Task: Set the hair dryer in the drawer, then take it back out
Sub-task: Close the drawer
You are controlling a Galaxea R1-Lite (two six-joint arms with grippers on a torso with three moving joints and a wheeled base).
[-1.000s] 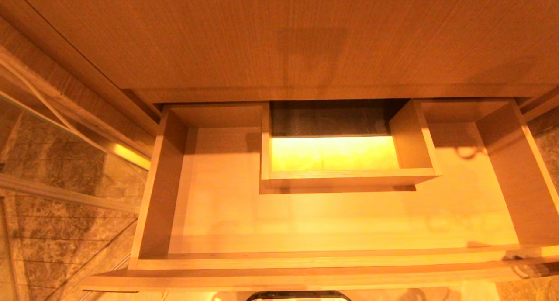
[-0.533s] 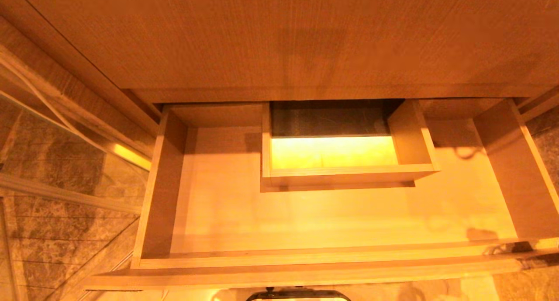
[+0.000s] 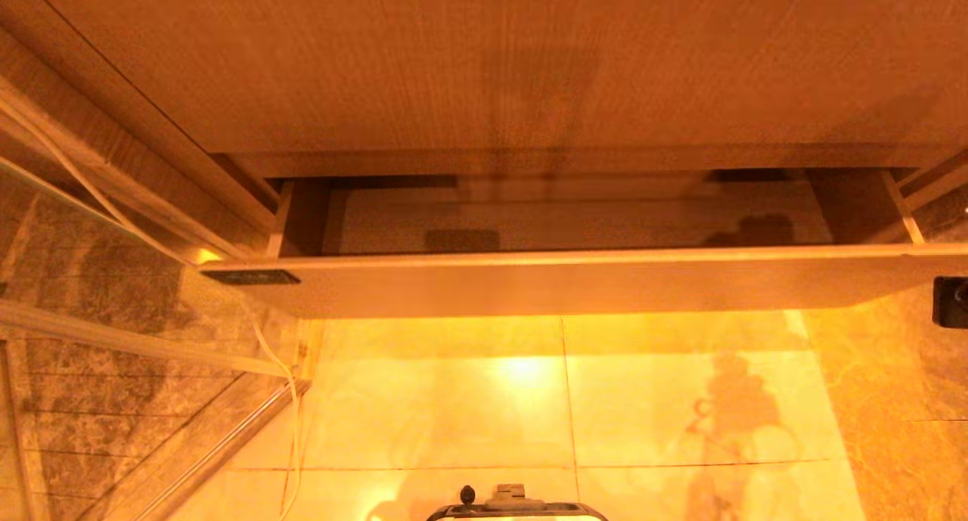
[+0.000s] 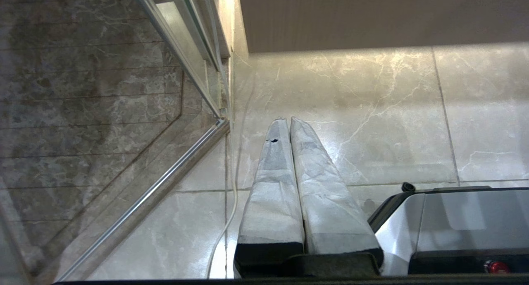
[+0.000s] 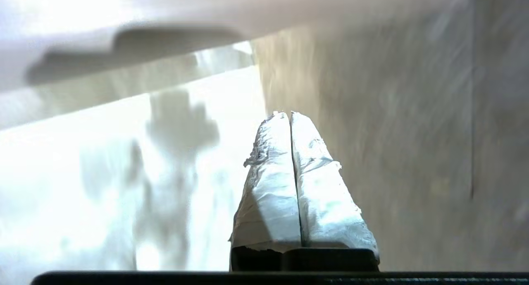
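With both tools pressed together and empty, the right tool [image 5: 289,115] hangs over the floor [image 5: 124,194] beside the drawer [image 3: 575,283], which stands nearly closed. No hair dryer is visible. Risk: the tool could catch the front. The left tool [image 4: 288,121] stays parked.

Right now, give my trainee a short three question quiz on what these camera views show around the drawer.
1. True or false: the hair dryer can be seen inside the drawer.
2. The right gripper is: A open, B shut on the hair dryer, C shut with nothing between its fingers.
3. Fill in: the small black label sits at the drawer front's ____ end, as the robot sees it.

Key: 1 false; what shows of the inside holds no hair dryer. 2 C. 3 left.
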